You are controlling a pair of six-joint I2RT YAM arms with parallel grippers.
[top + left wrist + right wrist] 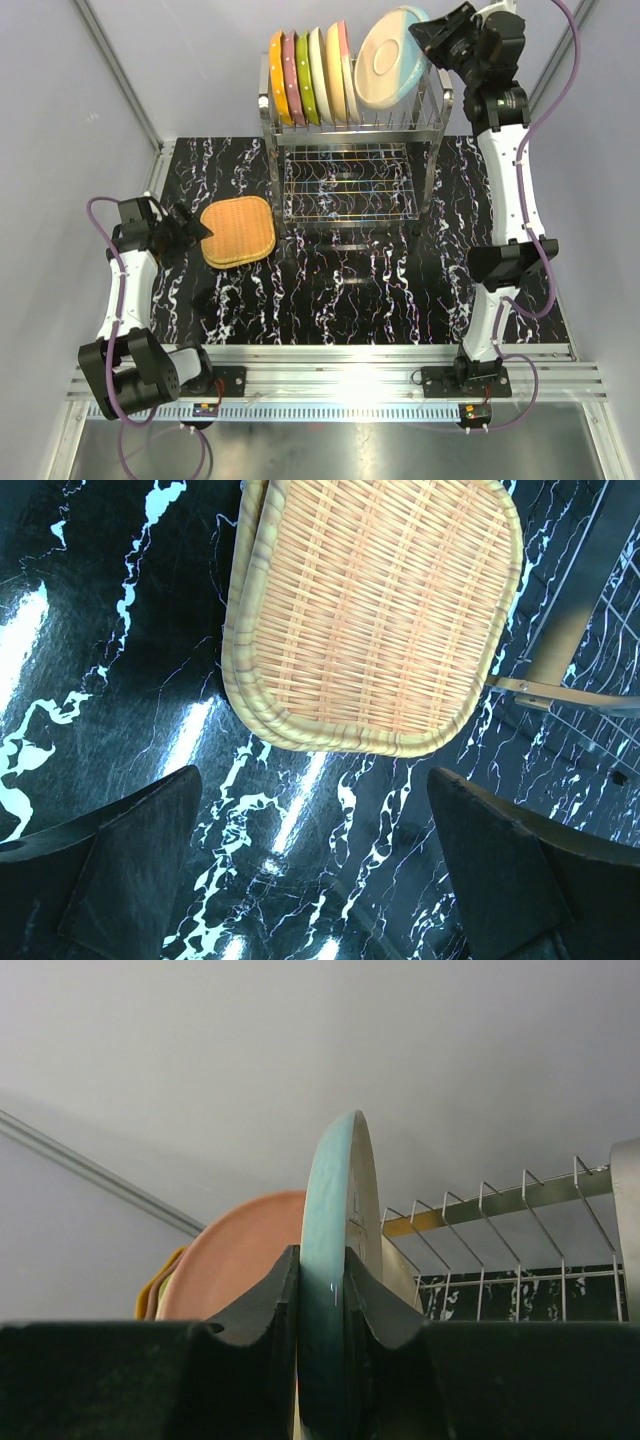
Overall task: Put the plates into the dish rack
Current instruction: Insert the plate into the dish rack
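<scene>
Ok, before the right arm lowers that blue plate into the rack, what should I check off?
1. Grip: ok. The right gripper is shut on the rim of the light blue plate.
2. Plate over the dish rack top tier: ok.
3. Free prongs beside the racked plates: ok, several are bare.
4. Plate lined up with a slot: cannot tell. It leans more than the racked ones.
5. Left gripper out of the way: ok. It is open, low by the woven tray.
</scene>
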